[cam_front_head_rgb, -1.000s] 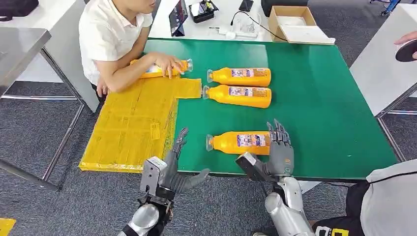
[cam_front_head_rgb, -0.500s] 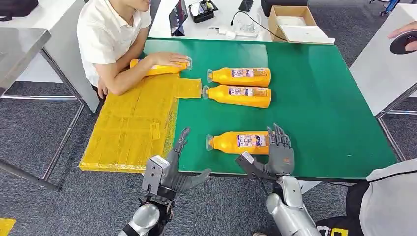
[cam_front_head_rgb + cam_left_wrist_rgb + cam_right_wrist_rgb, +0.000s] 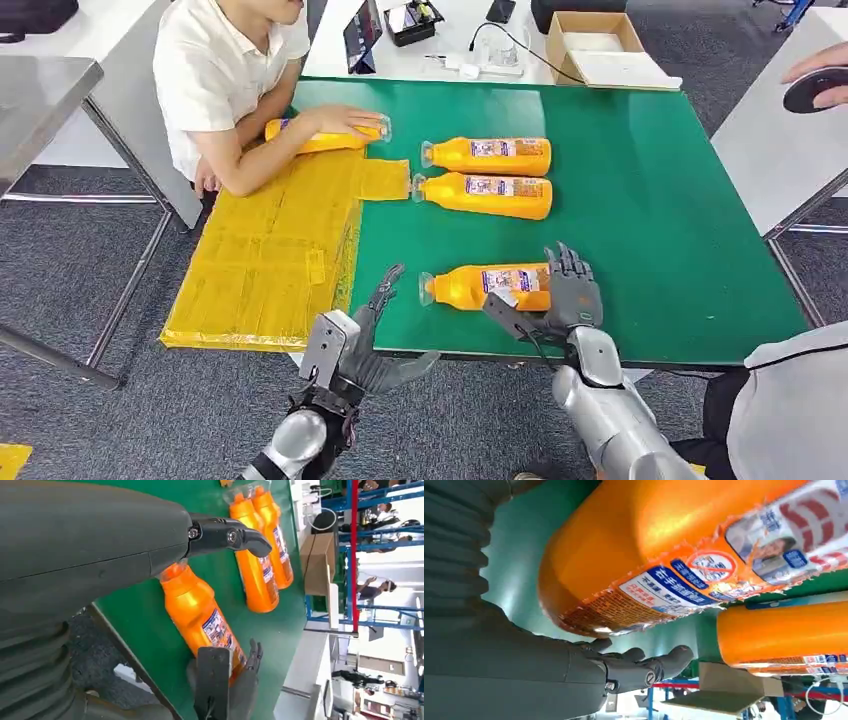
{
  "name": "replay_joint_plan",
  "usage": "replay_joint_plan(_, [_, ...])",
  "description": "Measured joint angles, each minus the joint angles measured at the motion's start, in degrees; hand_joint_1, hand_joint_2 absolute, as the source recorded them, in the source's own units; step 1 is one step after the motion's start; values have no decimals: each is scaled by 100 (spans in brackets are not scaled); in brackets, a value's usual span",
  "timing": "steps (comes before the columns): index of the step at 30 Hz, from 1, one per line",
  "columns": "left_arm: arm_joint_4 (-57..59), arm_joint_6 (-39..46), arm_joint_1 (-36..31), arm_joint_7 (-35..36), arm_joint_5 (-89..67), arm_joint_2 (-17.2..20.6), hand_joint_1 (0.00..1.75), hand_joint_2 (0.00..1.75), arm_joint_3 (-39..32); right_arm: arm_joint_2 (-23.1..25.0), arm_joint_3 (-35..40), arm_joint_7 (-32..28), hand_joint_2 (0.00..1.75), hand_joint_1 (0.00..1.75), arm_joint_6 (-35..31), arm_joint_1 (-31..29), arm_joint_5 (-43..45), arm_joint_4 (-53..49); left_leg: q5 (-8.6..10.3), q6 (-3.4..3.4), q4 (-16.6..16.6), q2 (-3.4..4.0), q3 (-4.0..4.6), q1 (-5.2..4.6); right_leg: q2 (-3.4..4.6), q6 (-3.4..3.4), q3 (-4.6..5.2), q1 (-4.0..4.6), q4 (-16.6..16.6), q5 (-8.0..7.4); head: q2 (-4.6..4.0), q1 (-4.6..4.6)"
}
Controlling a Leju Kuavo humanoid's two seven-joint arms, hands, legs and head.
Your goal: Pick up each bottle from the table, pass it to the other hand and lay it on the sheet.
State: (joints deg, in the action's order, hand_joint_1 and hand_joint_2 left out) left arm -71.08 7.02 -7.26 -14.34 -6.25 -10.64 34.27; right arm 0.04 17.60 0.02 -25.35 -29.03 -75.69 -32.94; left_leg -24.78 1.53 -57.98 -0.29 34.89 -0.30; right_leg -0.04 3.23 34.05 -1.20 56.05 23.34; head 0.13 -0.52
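Head view: high on the robot, facing forward and down over the green table (image 3: 650, 200); arms enter from 6 o'clock, a seated person at 11 o'clock. Left wrist view: close behind the left hand (image 3: 75, 545), turned sideways, looking along the table toward the far shelving. Right wrist view: very close, just behind the right hand (image 3: 549, 675), at the base of the nearest orange bottle (image 3: 664, 545). All three views share this bottle (image 3: 485, 285) (image 3: 200, 615); the left wrist view also takes in the right hand (image 3: 225, 685).
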Motion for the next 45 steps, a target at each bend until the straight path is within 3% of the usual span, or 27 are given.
replay_joint_plan(17, [0,-81,-53,52,35,0,0,175,0,-37,221,37,175,0,184,-193,-74,144,0,0,0,0,0,-1,0,0,0,0,0,0,0,0])
replay_joint_plan(18, [0,-83,-54,52,35,0,0,175,0,-37,223,37,175,154,184,-198,-74,146,0,0,0,0,0,-1,0,0,0,0,0,0,0,-2])
replay_joint_plan(19, [0,-85,-54,54,35,0,0,175,0,-37,236,37,175,171,186,-207,-74,164,0,0,0,0,0,-1,0,0,0,0,0,0,0,0])
replay_joint_plan(21, [2,-131,-80,59,129,-2,0,175,0,-41,260,13,175,175,479,-308,37,234,0,0,0,2,-2,0,1,0,0,0,0,0,0,0])
replay_joint_plan(22, [7,-238,-109,59,282,-2,0,175,-2,-57,280,-223,175,175,1111,-446,212,404,0,0,0,3,-10,-1,1,1,-7,0,-1,-1,0,-2])
replay_joint_plan(34, [304,-249,-419,-72,603,-35,0,175,55,-254,280,-861,175,175,2383,-982,1306,848,-1,1,0,3,-56,0,2,1,-49,0,-5,0,0,2])
replay_joint_plan(42, [415,-149,-480,-160,654,-37,0,175,85,-273,-37,-1137,175,175,2645,-923,1981,955,-5,3,0,8,-93,1,3,0,-84,1,-10,1,0,0])
replay_joint_plan(45, [400,-52,-417,-252,770,-35,0,175,85,-280,-164,-1516,175,175,2739,-842,2381,959,-11,5,0,10,-109,1,4,0,-96,2,-10,2,0,0])
